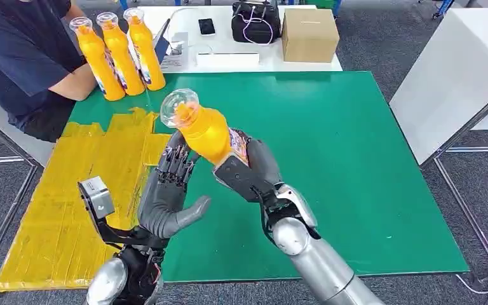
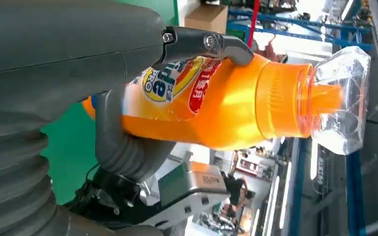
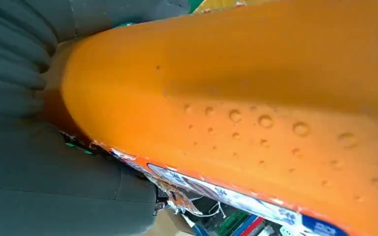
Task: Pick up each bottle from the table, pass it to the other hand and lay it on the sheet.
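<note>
We hold the orange bottle [image 1: 206, 132] in our right hand [image 1: 249, 170], fingers wrapped round its lower body, cap tilted up and away above the green table [image 1: 356, 159]. Our left hand [image 1: 168, 194] stands open, its fingertips touching the bottle's side. Three more bottles [image 1: 121, 54] stand beyond the yellow sheet [image 1: 70, 190].

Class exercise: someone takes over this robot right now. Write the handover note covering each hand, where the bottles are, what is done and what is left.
Right hand: holds an orange bottle tilted above the green mat.
Left hand: open, fingers beside the bottle's neck, not gripping.
Three more bottles stand at the mat's far left corner, by a seated person.
Yellow sheet: no bottle on it.
Done: one bottle picked up.
Left: pass it over, lay it on the sheet, then the other three.
</note>
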